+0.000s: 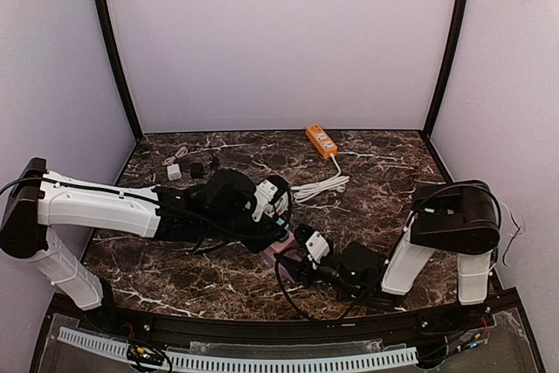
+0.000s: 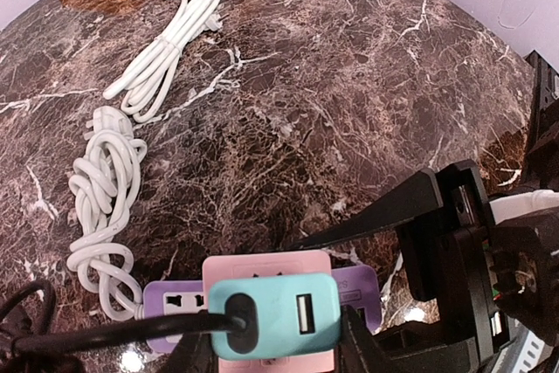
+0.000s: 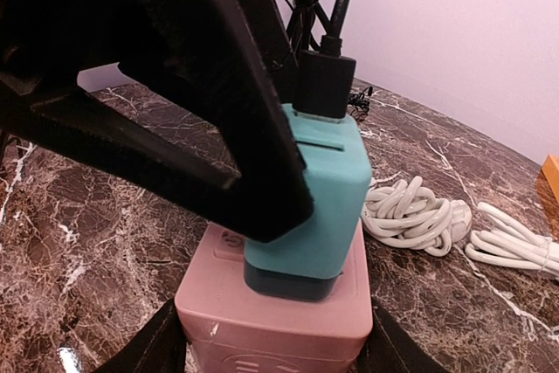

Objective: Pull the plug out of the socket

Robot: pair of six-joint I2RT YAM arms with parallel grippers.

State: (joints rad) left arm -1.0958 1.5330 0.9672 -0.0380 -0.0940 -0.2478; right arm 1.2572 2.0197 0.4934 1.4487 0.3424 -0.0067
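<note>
We see the teal plug [image 2: 275, 316] seated upright in the pink socket [image 2: 262, 264], toward the near edge of the worktop [image 2: 349, 85] and about midway between its sides. The left claw [image 2: 275, 348] pinches the plug by its flanks. The right claw [image 3: 266, 342] is pressed against the two sides of the socket, low down.

The main risk, we think, is a slip. The plug is a smooth, rounded plastic block, and the hard black fingers [image 3: 218, 128] could slide off it. If the right claw's hold is weak, the socket could lift along with the plug. A tilted pull may bind the pins. A purple strip [image 2: 170, 303] shows on either side of the pink block, and that joint might part instead. The stiff black cable [image 2: 105, 329] leaving the plug could tug sideways.

The socket is matte and boxy with softened corners. The worktop is glossy, dark veined marble and likely gives little friction. A coiled white cord [image 2: 105, 189] lies well apart.
</note>
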